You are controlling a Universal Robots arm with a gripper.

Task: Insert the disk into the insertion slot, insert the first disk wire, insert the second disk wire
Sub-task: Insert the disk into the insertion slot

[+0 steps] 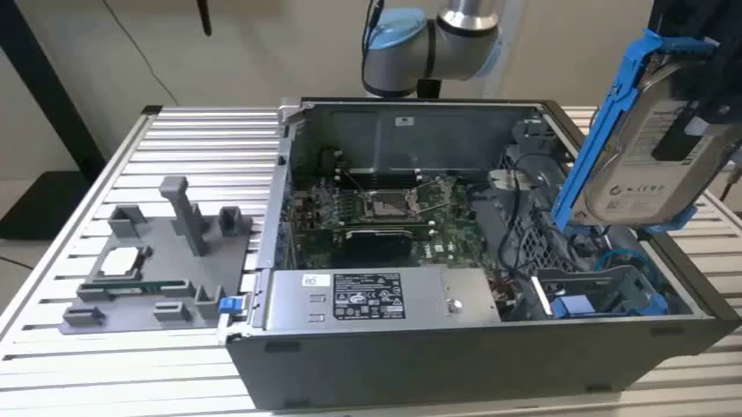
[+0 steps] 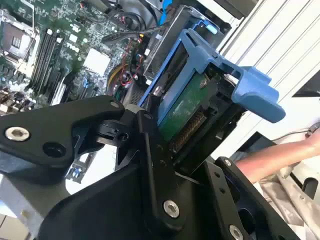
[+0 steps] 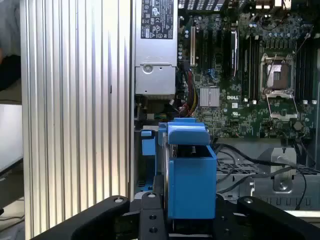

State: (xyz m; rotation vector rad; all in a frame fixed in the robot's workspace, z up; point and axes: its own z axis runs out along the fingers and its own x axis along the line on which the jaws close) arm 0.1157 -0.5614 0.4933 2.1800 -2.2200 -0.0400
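Gripper: the gripper (image 2: 182, 142) is clamped on the disk (image 2: 187, 112), with a black finger on each side of its blue frame.
Disk: it is held on edge, up in the air over the exterior view's right end of the computer case (image 1: 464, 356), and touches no part of the case.
Insertion slot: the insertion slot (image 1: 597, 282) lies below the disk in the case's near corner, on the exterior view's right, and nothing is in it.
Risk, alignment: the bay looks barely wider than the frame, so a tilted disk would likely jam on the sheet-metal lip.
Risk, cables: the black cables (image 1: 516, 230) loop just beside the slot, and a frame corner could snag or pinch one.
Risk, grip: the hold is on the disk's flat faces, so a knock against the bay could twist the disk between the fingers.
Risk, person: a person's arm (image 2: 285, 152) is near the gripper, outside the case.
Edges: the case wall stands close on the slot's far side, towards the exterior view's right, and the power supply box (image 1: 371, 300) lies along the front towards the left.
Open room: the case is open on top, so the way down from above looks free.
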